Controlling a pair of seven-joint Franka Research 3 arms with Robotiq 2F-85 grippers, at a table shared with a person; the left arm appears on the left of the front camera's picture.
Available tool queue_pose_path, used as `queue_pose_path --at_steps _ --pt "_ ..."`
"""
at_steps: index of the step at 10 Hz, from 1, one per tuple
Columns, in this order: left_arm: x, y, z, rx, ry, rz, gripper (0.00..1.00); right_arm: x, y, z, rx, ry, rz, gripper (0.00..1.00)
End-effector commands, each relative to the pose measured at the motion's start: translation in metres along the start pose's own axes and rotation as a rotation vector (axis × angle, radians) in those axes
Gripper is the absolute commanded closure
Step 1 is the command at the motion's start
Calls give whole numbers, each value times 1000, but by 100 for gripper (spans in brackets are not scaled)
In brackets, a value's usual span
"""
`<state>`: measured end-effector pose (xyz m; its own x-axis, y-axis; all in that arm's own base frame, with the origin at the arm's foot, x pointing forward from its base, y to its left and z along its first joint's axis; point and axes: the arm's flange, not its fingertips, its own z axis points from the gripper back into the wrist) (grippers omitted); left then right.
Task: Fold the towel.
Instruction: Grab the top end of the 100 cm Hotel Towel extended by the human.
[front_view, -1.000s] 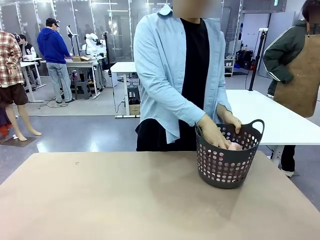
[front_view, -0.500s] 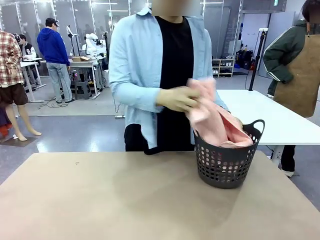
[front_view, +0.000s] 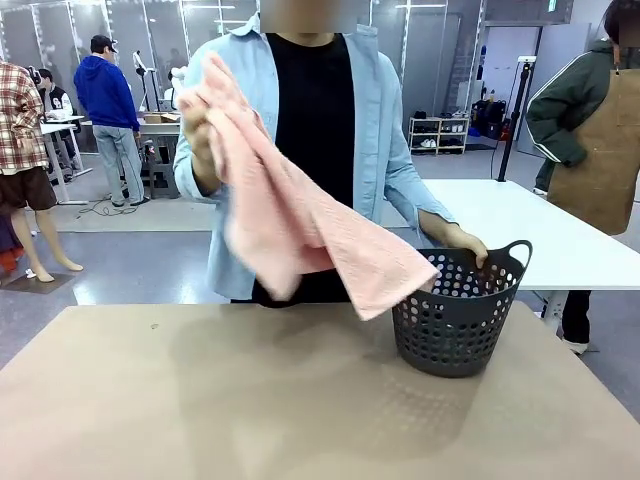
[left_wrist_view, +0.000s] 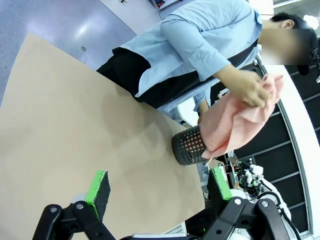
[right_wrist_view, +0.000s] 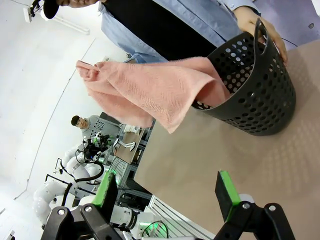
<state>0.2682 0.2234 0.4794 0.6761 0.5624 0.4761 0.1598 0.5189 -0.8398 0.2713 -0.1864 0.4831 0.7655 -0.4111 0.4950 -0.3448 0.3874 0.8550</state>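
Tan tabletop (front_view: 200, 400) lies under both sets of fingers. Left gripper (left_wrist_view: 160, 184) spread wide, gripping nothing; right gripper (right_wrist_view: 166, 190) equally wide, touching nothing. Pink towel (front_view: 290, 220) well beyond both fingertips, hanging from person's raised hand (front_view: 198, 125), lower end at dark grey basket (front_view: 460, 320); other hand (front_view: 465, 245) on basket rim

Table (front_view: 150, 400) open left of towel (front_view: 290, 230) and basket (front_view: 460, 330).

basket (front_view: 460, 325): on tabletop (front_view: 230, 400), far right | person (front_view: 320, 120): behind tabletop, one hand (front_view: 468, 245) on basket rim | towel (front_view: 290, 220): held up left of basket, above tabletop
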Motion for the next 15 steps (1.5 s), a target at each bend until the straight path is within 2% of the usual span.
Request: queue_pose_path --at_steps 1,15 --pt "3 0 -1 -21 -11 0 0 3 0 0 12 -8 14 0" --pt "3 0 -1 -21 -11 0 0 3 0 0 12 -8 14 0"
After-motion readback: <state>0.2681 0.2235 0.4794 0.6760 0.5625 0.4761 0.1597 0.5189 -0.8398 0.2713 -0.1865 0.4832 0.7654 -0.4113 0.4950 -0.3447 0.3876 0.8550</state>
